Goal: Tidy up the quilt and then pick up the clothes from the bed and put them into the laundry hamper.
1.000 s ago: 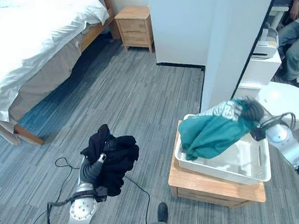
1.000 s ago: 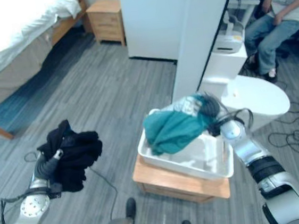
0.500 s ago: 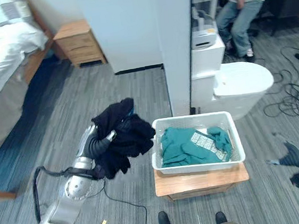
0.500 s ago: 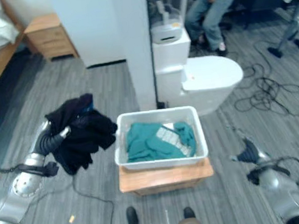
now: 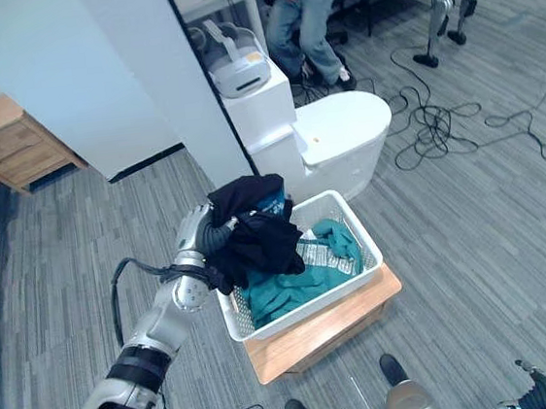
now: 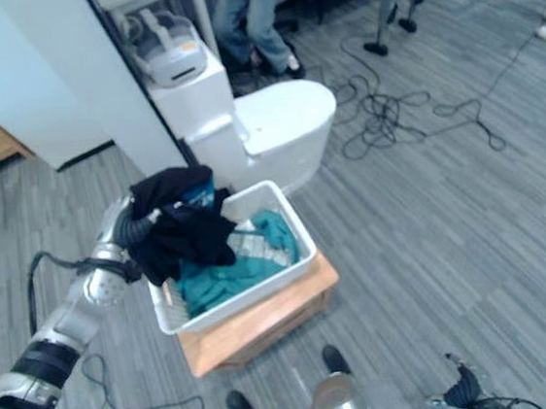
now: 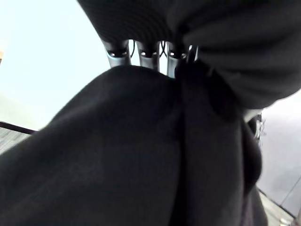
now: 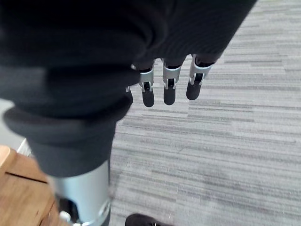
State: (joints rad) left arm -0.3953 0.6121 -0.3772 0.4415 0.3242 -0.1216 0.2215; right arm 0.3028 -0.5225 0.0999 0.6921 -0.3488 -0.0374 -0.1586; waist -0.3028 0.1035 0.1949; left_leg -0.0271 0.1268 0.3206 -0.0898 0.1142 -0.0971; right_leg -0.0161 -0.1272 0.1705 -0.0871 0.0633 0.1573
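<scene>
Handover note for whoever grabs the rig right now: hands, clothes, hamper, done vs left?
Left robot hand: shut on the black garment, holding it over the far-left corner of the white laundry hamper, not yet released.
Right robot hand: open and holding nothing, low at the robot's right side over the grey floor.
The teal garment already lies inside the hamper, which sits on a low wooden stand by a white toilet.
A person sits behind the toilet.
Left: let go of the black garment into the hamper. The state of the quilt and bed cannot be judged from here.
</scene>
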